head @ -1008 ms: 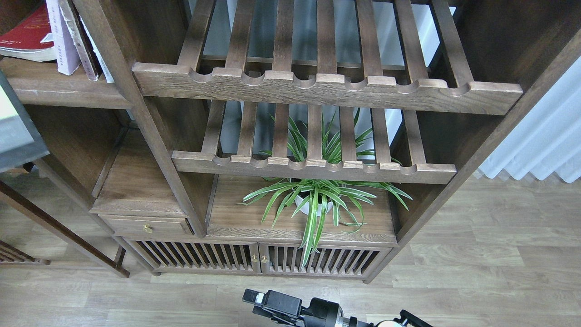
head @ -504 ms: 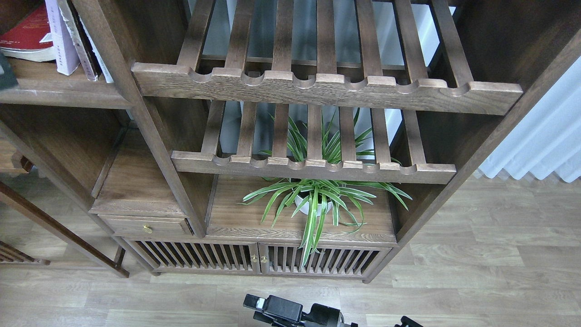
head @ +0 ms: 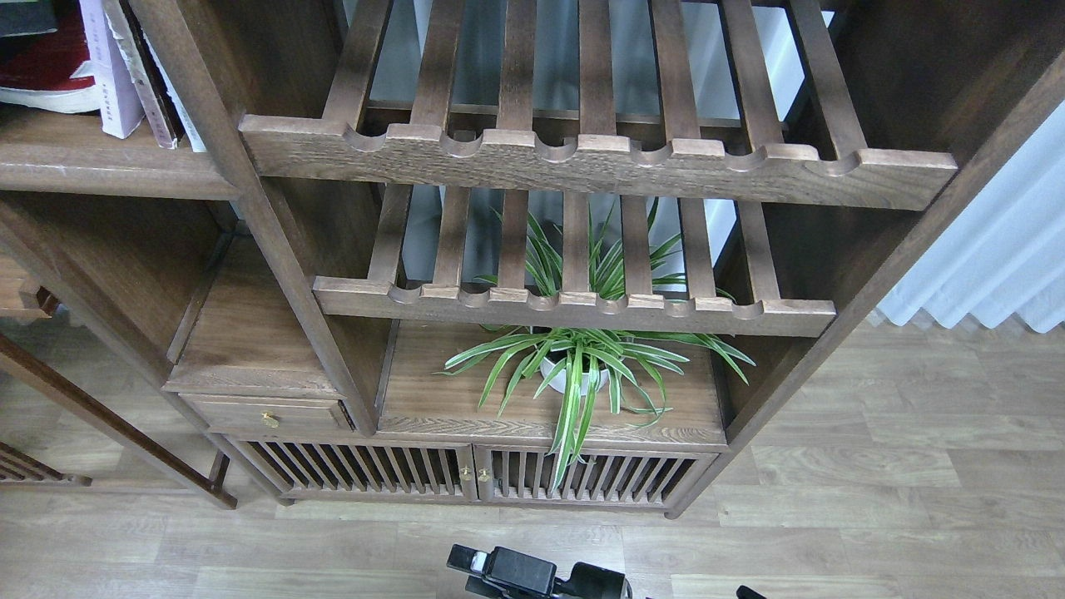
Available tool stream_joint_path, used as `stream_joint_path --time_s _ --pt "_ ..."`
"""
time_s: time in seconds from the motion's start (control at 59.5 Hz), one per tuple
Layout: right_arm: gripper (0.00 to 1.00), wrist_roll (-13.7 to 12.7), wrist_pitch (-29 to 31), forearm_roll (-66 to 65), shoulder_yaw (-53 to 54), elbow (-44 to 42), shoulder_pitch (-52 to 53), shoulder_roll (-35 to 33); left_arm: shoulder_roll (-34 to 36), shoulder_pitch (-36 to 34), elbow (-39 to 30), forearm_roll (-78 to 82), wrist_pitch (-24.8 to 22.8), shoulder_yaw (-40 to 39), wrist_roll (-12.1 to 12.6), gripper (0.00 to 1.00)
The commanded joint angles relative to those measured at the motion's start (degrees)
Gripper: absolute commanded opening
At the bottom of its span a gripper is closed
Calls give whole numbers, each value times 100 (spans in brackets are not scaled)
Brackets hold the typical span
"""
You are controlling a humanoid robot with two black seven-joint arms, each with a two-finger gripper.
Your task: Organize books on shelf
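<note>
1. A thick red book (head: pixel 42 71) lies flat on the smooth dark wooden shelf (head: pixel 100 162), upper left; a white-lilac paperback (head: pixel 108 71) stands beside it.
2. Scalloped slatted racks (head: pixel 582 158); a spider plant (head: pixel 582 366) below.
3. One black gripper (head: pixel 499 570) at the bottom edge; jaw spread unclear.

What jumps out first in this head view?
The spider plant in its white pot, on the low board under the lower slatted rack, is the one bright thing amid dark wood. Top left, the books sit on the solid shelf: a red one lying flat, a white-lilac one upright beside it. A black arm part pokes in at bottom centre.
</note>
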Motion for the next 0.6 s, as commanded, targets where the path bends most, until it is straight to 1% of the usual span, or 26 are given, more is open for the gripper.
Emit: stream_joint_path --time_s 0.0,0.151,0.286,0.319,0.487,0.588 --pt "100 0 1 0 0 -2 0 0 -75 -448 324 6 1 346 8 3" --pt "100 0 1 9 9 -2 -17 0 -163 -958 738 6 1 777 8 3" --pt "100 0 1 9 0 -2 -26 0 -225 -1240 1045 6 1 1015 8 4" --pt "100 0 1 9 0 -2 -26 0 -312 -1423 1299 6 1 1181 8 4" --pt "100 0 1 9 0 7 -35 0 -453 -1670 1626 6 1 1428 8 5" --pt "100 0 1 9 0 7 -79 0 -524 -1697 1661 6 1 1490 8 6"
